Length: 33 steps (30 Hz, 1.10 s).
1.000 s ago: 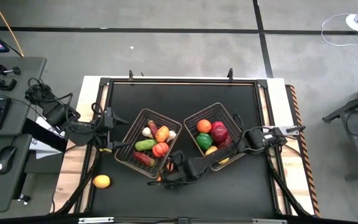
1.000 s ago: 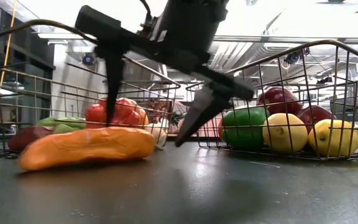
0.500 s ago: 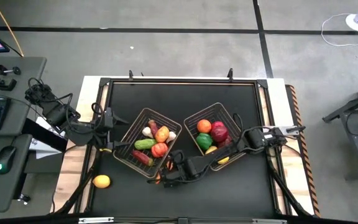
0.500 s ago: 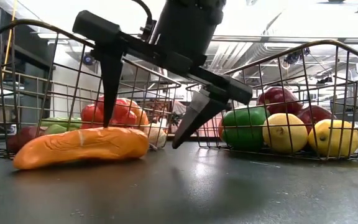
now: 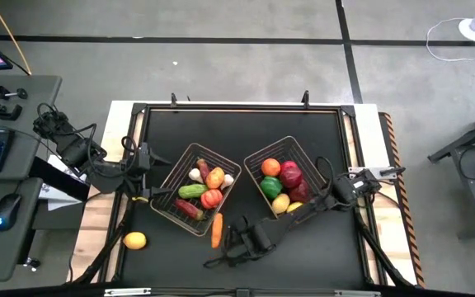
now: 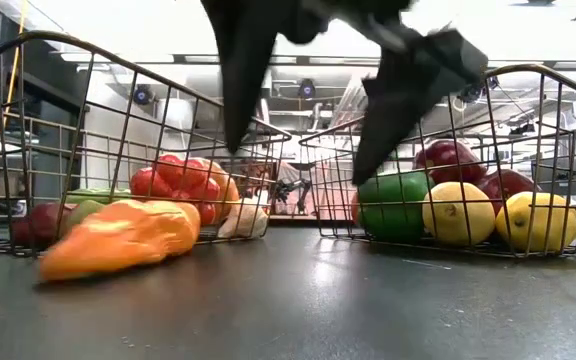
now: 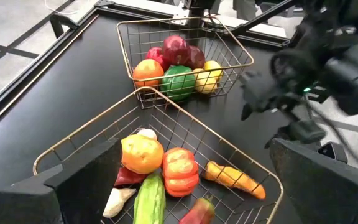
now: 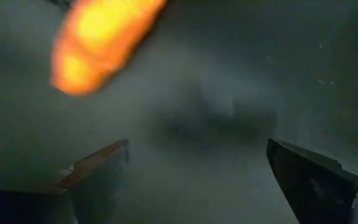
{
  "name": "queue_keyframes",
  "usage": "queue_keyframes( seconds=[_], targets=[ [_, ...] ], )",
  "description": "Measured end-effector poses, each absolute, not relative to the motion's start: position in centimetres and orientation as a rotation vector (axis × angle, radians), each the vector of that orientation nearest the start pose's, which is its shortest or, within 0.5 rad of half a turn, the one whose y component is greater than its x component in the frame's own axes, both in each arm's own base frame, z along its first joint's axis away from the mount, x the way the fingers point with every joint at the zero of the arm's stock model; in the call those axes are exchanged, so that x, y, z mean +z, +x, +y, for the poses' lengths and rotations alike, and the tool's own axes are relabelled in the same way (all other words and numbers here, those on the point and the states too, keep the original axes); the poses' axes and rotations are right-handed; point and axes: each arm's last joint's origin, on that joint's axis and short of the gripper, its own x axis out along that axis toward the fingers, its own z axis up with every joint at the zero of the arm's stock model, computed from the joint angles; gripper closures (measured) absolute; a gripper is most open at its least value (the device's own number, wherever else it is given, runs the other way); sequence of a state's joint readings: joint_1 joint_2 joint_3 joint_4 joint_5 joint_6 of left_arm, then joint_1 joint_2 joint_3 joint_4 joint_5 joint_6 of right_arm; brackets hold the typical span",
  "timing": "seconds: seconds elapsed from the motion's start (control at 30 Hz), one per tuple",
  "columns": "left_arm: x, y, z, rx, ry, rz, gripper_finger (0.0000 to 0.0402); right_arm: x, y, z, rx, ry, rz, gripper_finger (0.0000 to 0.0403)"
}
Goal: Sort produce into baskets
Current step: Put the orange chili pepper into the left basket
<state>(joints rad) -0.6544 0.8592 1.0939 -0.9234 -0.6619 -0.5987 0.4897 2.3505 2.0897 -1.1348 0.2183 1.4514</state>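
Two baskets, the left basket (image 5: 195,189) and the right basket (image 5: 283,178), are seen unmoved, while the right gripper (image 5: 231,250), fingers spread wide and holding nothing, is now found drawn back from the carrot (image 5: 216,230), over which it was poised a second ago. The carrot is left on the table (image 5: 303,256) just beside the left basket's near corner, its long axis now turned to run roughly from basket toward table front. The left gripper (image 7: 185,199) is held wide open over the left basket's outer side.
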Motion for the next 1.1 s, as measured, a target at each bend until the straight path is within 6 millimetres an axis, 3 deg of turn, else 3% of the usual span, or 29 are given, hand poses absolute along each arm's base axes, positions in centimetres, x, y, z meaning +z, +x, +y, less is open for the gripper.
queue_keyframes(
  seconds=[0.13,0.23,0.37,0.5,0.67,1.1],
  targets=[
    [36.1,12.3,-7.2,0.166,-0.163,0.515,0.0003,21.2,42.4,22.8,-0.767,0.823,0.960,0.0029],
    [36.1,12.3,-7.2,0.166,-0.163,0.515,0.0003,21.7,43.0,23.0,-0.825,1.014,0.802,0.0029],
    [36.1,12.3,-7.2,0.166,-0.163,0.515,0.0003,20.0,44.2,23.5,-0.821,1.156,0.683,0.0029],
    [36.1,12.3,-7.2,0.166,-0.163,0.515,0.0003,17.5,45.3,24.0,-0.790,1.255,0.698,0.0029],
    [36.1,12.3,-7.2,0.166,-0.163,0.515,0.0003,15.1,46.0,23.7,-0.806,1.244,0.737,0.0029],
    [36.1,12.3,-7.2,0.166,-0.163,0.516,0.0003,14.5,46.9,20.7,-0.817,1.056,0.803,0.0029]
  ],
)
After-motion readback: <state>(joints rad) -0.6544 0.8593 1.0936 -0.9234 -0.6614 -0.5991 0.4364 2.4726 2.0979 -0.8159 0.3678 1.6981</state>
